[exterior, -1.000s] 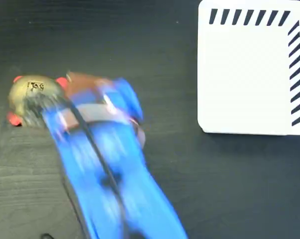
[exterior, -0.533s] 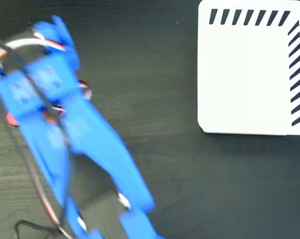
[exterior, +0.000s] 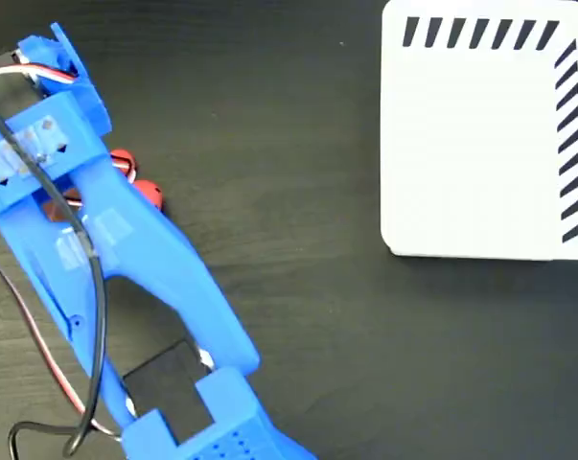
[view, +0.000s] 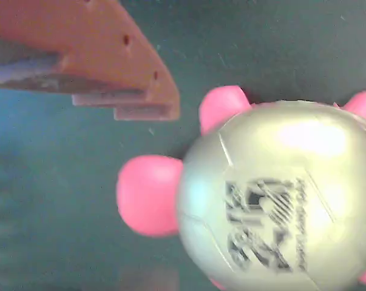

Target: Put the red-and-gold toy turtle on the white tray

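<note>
The red-and-gold toy turtle [view: 274, 200] fills the lower right of the wrist view. Its gold shell with the black printed label faces the camera, and its head [view: 147, 194] points left. Of my gripper, only one orange finger [view: 116, 66] shows, at the upper left. That finger is clear of the turtle, with nothing pressed against its pad. In the fixed view my blue arm [exterior: 126, 249] lies over the turtle at the left, so only red bits of the turtle [exterior: 147, 195] peek out beside it. The white tray [exterior: 480, 144] lies at the top right, far from the arm.
A dark wood-grain table [exterior: 298, 125] stretches between the arm and the tray. Black and red-white cables [exterior: 87, 316] run along the arm at the left edge. The tray has black diagonal stripes [exterior: 475, 33] along its top and right edges.
The arm has swung left and up over the turtle. The gold shell that showed at the left a second ago is now covered by the arm.
</note>
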You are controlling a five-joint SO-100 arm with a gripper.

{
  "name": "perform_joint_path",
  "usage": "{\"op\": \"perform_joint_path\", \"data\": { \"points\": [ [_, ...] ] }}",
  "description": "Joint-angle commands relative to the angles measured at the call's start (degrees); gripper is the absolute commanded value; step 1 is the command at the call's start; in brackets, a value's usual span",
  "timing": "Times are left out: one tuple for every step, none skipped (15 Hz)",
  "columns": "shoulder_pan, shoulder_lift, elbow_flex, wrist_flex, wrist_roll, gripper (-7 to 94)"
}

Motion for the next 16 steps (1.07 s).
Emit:
{"op": "perform_joint_path", "data": {
  "points": [
    [-2.11,1.93,-1.93,1.14,-0.09,51],
    [-2.72,1.76,-1.49,1.14,0.35,51],
    [-3.43,1.32,-1.32,1.14,0.97,52],
    [-3.96,0.88,-1.32,1.14,1.58,60],
    [-4.13,0.35,-1.32,1.14,2.02,64],
    [-4.13,0.09,-1.32,1.05,2.11,65],
    [-3.96,0.09,-1.41,0.97,2.11,67],
    [-3.87,-0.09,-1.58,0.97,2.20,70],
    [-3.96,-0.79,-1.58,0.97,2.29,70],
    [-4.13,-2.02,-1.49,0.97,2.46,70],
    [-4.48,-3.08,-1.32,1.05,2.64,70],
    [-4.66,-4.31,-1.41,0.88,2.90,70],
    [-4.83,-5.27,-1.58,0.79,2.90,70],
    [-5.10,-6.06,-1.49,0.53,3.16,70],
    [-5.27,-6.68,-1.32,0.09,3.52,70],
    [-5.36,-7.29,-1.32,-0.53,3.96,70]
  ]
}}
